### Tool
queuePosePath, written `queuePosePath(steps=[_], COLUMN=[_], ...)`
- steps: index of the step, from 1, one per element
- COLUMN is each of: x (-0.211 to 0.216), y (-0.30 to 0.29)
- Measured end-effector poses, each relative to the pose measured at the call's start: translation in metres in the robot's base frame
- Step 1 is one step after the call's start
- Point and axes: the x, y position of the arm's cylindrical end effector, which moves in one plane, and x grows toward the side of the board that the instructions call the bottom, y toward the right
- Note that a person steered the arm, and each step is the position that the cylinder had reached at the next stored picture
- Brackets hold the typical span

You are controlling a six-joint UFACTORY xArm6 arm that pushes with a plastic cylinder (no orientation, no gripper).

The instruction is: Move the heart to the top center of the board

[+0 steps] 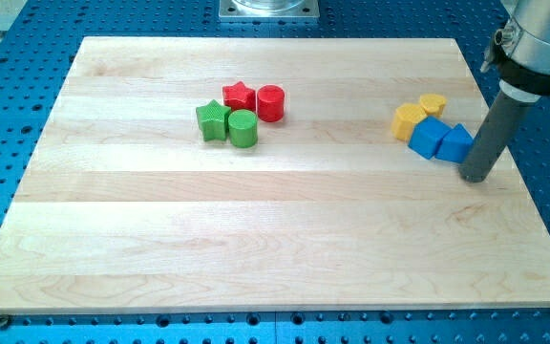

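Note:
The yellow heart (433, 103) lies at the board's right side, at the top of a tight cluster. A yellow hexagon-like block (409, 121) sits just to its lower left. A blue cube (429, 138) and a blue triangle-like block (454, 144) lie below them. My tip (476, 178) rests on the board just to the lower right of the blue triangle-like block, close to or touching it. The heart is up and to the left of the tip, with the blue blocks in between.
A red star (240, 96), a red cylinder (270, 102), a green star (213, 121) and a green cylinder (243, 128) form a cluster left of the board's centre. The wooden board (275, 239) lies on a blue perforated table; its right edge is near the tip.

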Motion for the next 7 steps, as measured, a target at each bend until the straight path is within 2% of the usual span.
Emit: queuePosePath(steps=[1, 2, 3, 4, 5, 6, 7], x=[-0.005, -0.044, -0.058, -0.078, -0.11, -0.149, -0.115], y=[0.038, 0.005, -0.044, -0.026, -0.072, -0.088, -0.013])
